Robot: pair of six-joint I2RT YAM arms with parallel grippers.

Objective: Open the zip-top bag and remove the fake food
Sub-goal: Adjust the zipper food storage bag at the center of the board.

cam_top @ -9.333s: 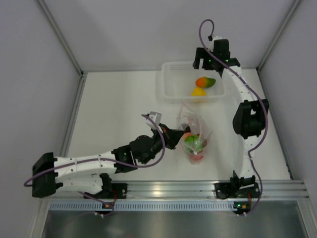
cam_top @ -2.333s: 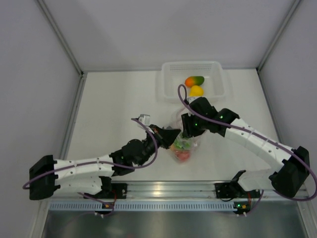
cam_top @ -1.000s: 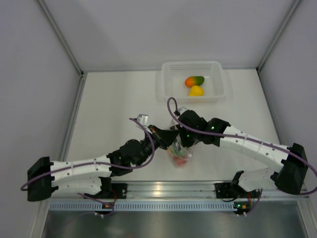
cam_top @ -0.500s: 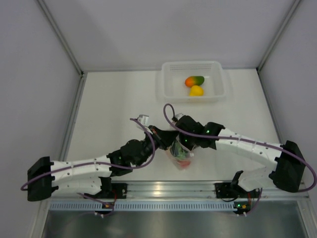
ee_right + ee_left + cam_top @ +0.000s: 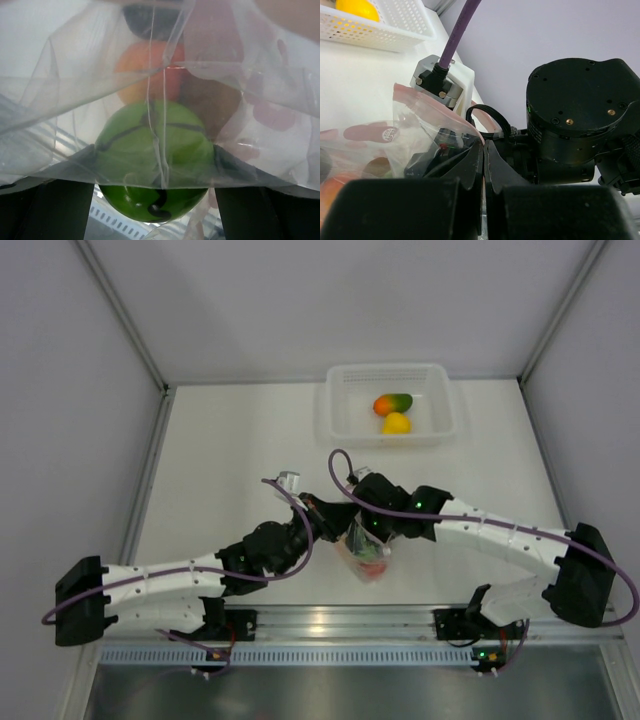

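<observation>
The clear zip-top bag stands on the table between both arms, fake food still inside. My left gripper is shut on its pink-red zip edge, which runs into the closed jaws. My right gripper reaches into the bag's mouth. In the right wrist view a green fruit with black marks fills the gap of this gripper, both fingers touching its sides, with bag film draped across. Behind it lie a peach-orange fruit, a brown one and a dark one.
A rigid white tray stands at the back right, holding an orange-green mango and a yellow fruit. The right arm's black wrist housing sits close beside my left jaws. A metal rail runs along the near edge.
The right gripper has come a long way from beside the tray, down into the bag, and closed around the green fruit. The left arm holds the zip edge unmoved.
</observation>
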